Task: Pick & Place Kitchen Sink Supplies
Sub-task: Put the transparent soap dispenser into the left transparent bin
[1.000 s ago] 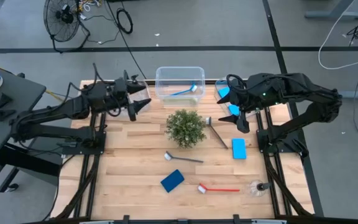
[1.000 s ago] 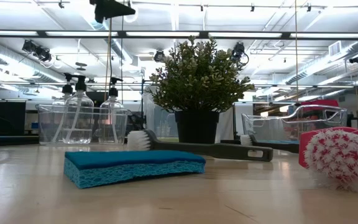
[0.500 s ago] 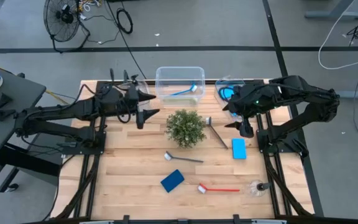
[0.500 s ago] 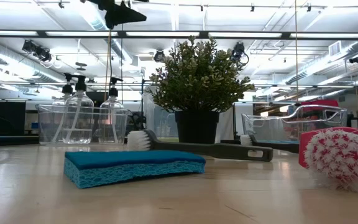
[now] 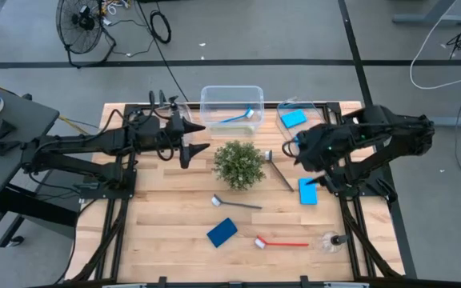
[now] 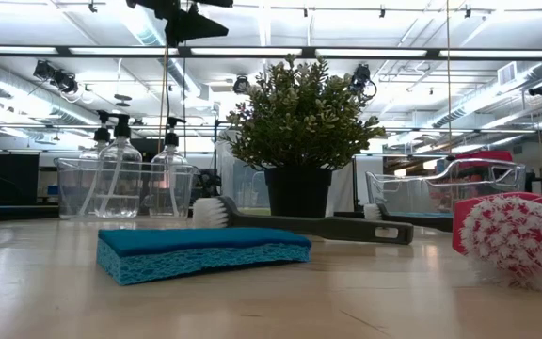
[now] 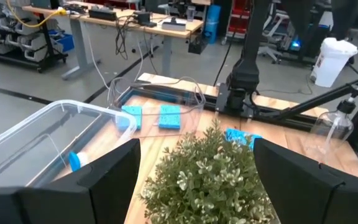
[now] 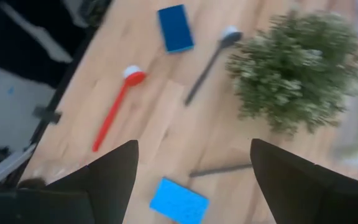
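On the desk (image 5: 158,232), three clear bins line the far edge. The middle bin (image 5: 231,105) holds a blue brush (image 5: 241,118) lying slantwise, head toward the right side. The right-hand bin (image 5: 288,108) holds a blue sponge (image 5: 294,118); the left wrist view shows two sponges lying flat side by side in it. The left-hand bin (image 6: 87,187), in the low view, holds three clear bottles (image 6: 120,174) standing upright with black pump caps.

The plant (image 5: 239,164) stands mid-desk. Just to its right a dark grey brush (image 5: 278,170) lies slantwise, head toward the far edge. Nearer the front, a second grey brush (image 5: 236,203) lies almost parallel to the front edge, head to the left. A dark blue sponge (image 5: 222,232) lies tilted near the front edge, and the red brush (image 5: 282,242) lies along that edge, head to the left. A bottle (image 5: 332,240) stands upright by the front right corner. A light blue sponge (image 5: 308,190) sits near the right edge, long axis running front to back. The front left quarter is bare wood.

The left gripper (image 5: 194,142) hovers left of the plant, fingers spread, holding nothing. The right gripper (image 5: 305,152) hangs above the light blue sponge, fingers spread, empty.
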